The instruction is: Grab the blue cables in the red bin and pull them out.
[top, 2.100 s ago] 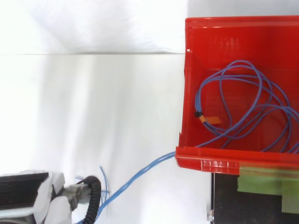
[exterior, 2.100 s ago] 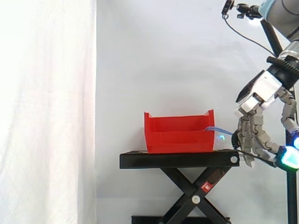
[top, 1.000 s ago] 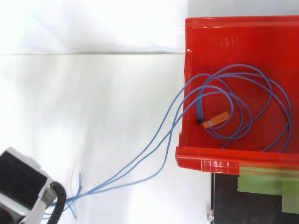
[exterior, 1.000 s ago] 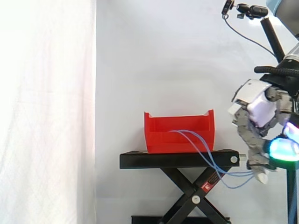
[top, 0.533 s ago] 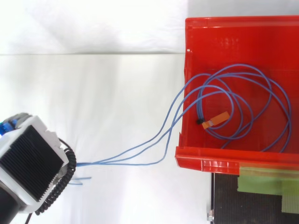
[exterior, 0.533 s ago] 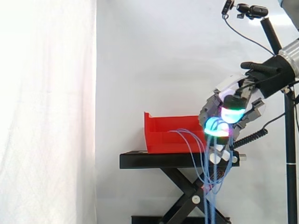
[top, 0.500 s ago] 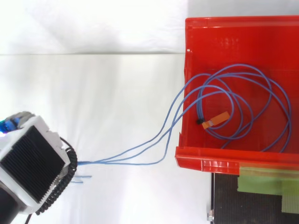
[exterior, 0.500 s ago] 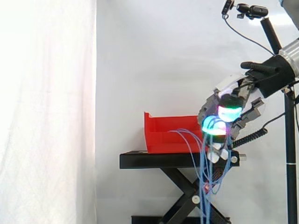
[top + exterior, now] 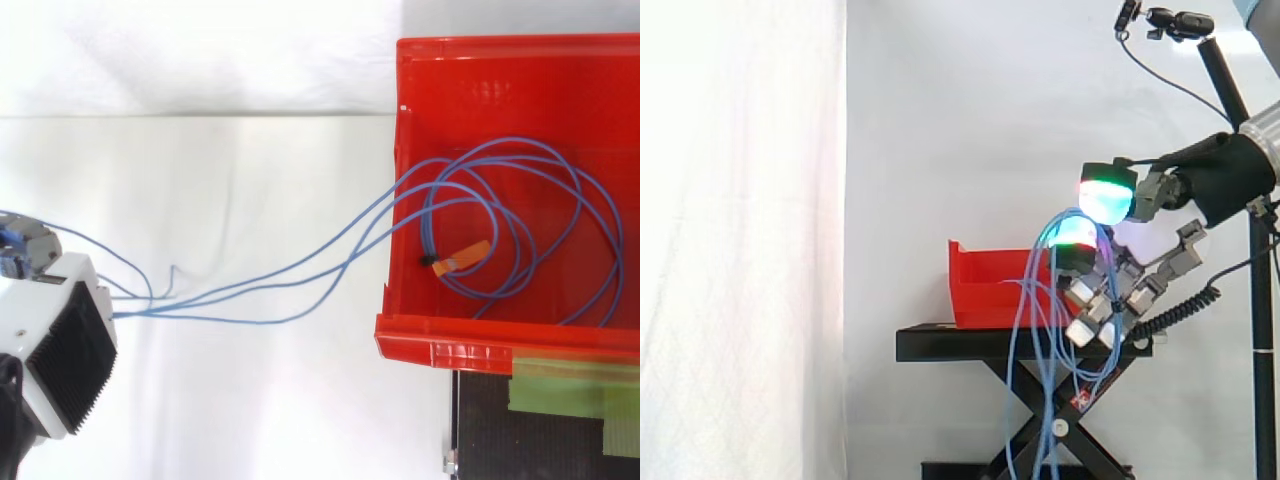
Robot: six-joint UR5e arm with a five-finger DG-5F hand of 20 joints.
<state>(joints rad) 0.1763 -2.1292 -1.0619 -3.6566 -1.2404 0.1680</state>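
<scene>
In the side view, a white curtain (image 9: 740,240) is seen at the left. Next comes the red bin (image 9: 985,290), which is set on a black stand (image 9: 960,345). The blue cables (image 9: 1040,300) are led over the bin's right wall and are hung in long loops down past the stand's crossed legs. To the right of the bin the hand (image 9: 1132,248) is held level with the bin's rim. Its fingers are bent round several strands, and its glowing pads (image 9: 1107,200) are turned toward each other, so the cables are judged to be gripped.

In the top view, the hand (image 9: 55,350) is found at the left edge, well apart from the bin. Strands are stretched from it across the white floor to the bin's wall (image 9: 392,170) on the right.

The task is judged to be partly done. A good length has been drawn out, yet several coils are left lying on the bin's floor, along with an orange tag (image 9: 462,257) fixed to one strand. More pulling away from the bin would be needed.

No writing can be read on the tag. Raised print on the bin's inner wall and a small label (image 9: 1081,398) on the stand's leg are too small to be made out. Green tape (image 9: 570,392) on the stand is left unmarked.
</scene>
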